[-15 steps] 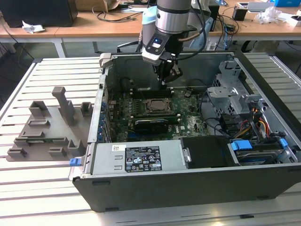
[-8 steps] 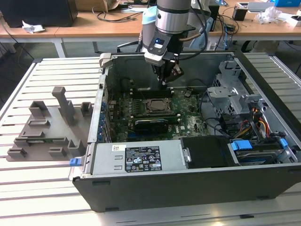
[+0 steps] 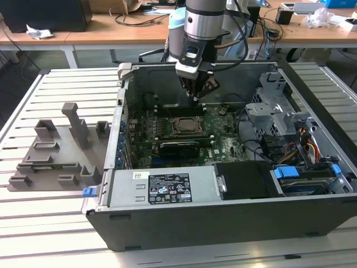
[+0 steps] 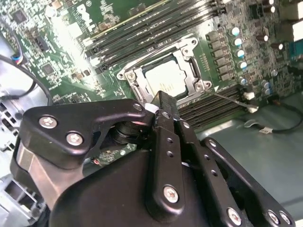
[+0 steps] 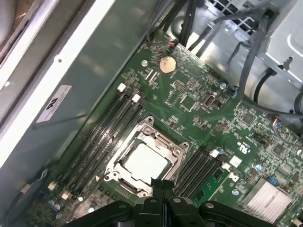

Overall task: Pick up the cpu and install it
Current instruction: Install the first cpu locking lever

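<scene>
Inside the open case [image 3: 167,229], on the green motherboard [image 5: 199,109]: shiny square cpu [image 5: 144,163] seated in metal socket frame [image 5: 177,150]. Above it, black pincer [image 5: 163,183] clenched, empty.

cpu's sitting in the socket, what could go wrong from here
The shiny silver square cpu lies in the silver metal socket frame, with the black claw shut close over it. A downward slip could scrape or shift the chip. If it sits skewed, pressing might harm the socket.

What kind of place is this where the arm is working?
Probably a robotics lab or workshop: an open computer case lies on a slatted metal table, with cable-strewn wooden desks behind.
</scene>
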